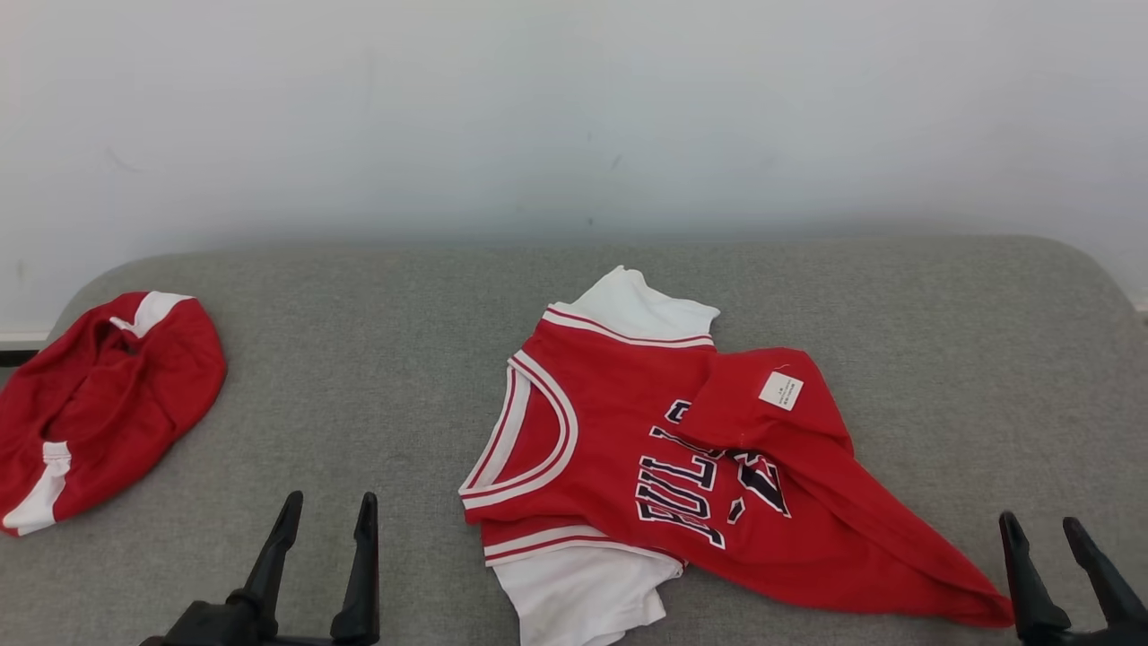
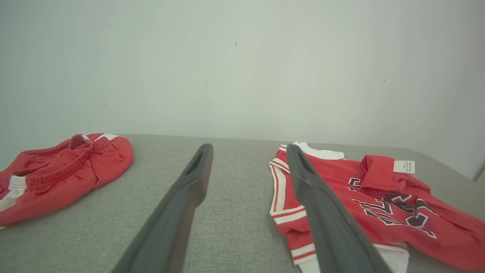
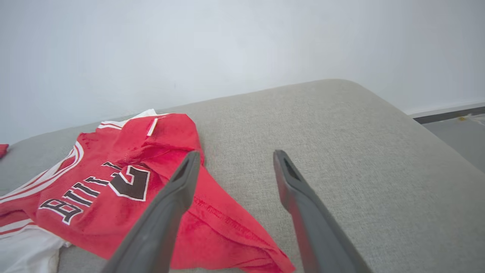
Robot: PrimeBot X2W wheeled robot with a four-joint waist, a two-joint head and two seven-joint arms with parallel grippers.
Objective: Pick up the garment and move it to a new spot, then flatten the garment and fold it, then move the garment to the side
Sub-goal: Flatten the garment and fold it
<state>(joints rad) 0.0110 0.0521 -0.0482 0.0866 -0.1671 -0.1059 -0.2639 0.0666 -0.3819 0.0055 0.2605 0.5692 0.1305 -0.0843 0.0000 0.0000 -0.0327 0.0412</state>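
The red jersey (image 1: 646, 449) lies rumpled at lower centre of the head view on the grey cushion (image 1: 359, 341), hem flipped over its lettering. The left pincer (image 1: 328, 516) and right pincer (image 1: 1040, 534) hang open, empty — each should probably pinch one outer edge and lift evenly.

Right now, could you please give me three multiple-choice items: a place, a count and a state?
1. Where do the red shorts lie from the red jersey? A) robot's left B) robot's right C) on it
2. How many garments lie on the grey cushion? A) one B) two C) three
3. The left gripper and right gripper are: A) open, empty B) shut C) holding the jersey
Answers: 1 A, shorts lie leftward in the head view; 2 B, jersey plus shorts; 3 A, jaws apart, nothing between.
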